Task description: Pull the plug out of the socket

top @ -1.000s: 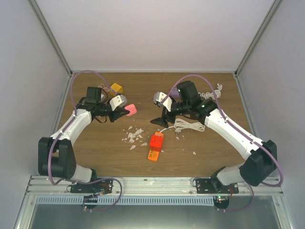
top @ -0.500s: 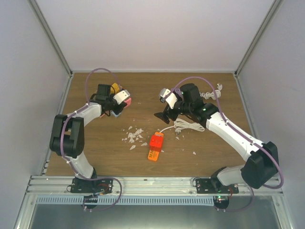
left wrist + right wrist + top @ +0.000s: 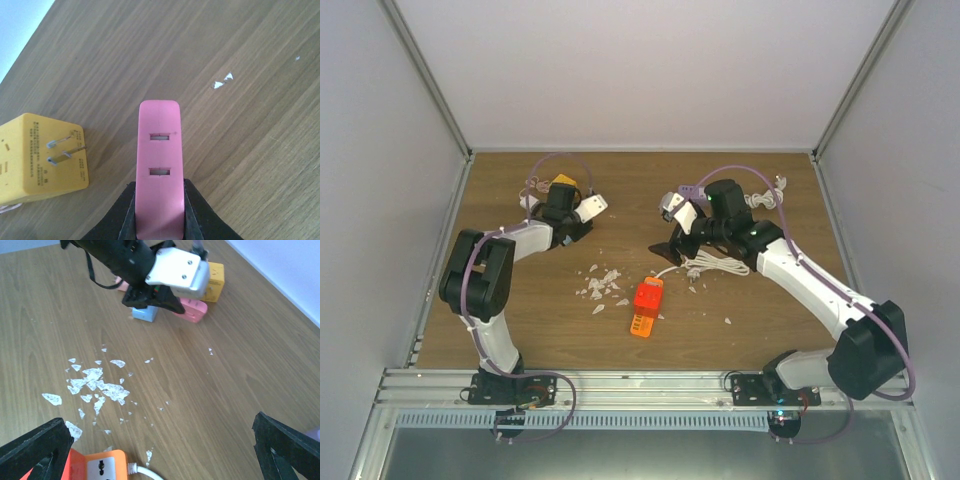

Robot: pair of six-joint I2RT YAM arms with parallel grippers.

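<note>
Lying far left: a yellow plug (image 3: 42,157) rests on the wooden surface (image 3: 240,150) with its two metal prongs pointing toward the pink plug, just beside it but apart.
Left pincer: the left pincer (image 3: 160,194) is pressed against both long sides of the pink plug (image 3: 159,165), pinching it at the far left of the surface.
Pink plug: its face points toward the wrist camera and shows two small slots, one above the other. It sits low over the wood, and I cannot tell whether it touches. It is well apart from the socket.
Blue block: a small blue block (image 3: 145,314) lies just beside the pink plug, partly hidden under the left arm in the right wrist view.
White scraps: white scraps (image 3: 100,382) are scattered on the wood between the left arm and the socket.
Orange socket strip: the orange socket strip (image 3: 645,305) lies near the middle of the surface, with nothing plugged into the holes that show.
White cord: a white cord (image 3: 718,265) leaves the strip's far end and lies bunched beneath the right arm.
Right pincer: the right pincer (image 3: 160,440) is spread wide, holding nothing, above the wood close to the strip.
</note>
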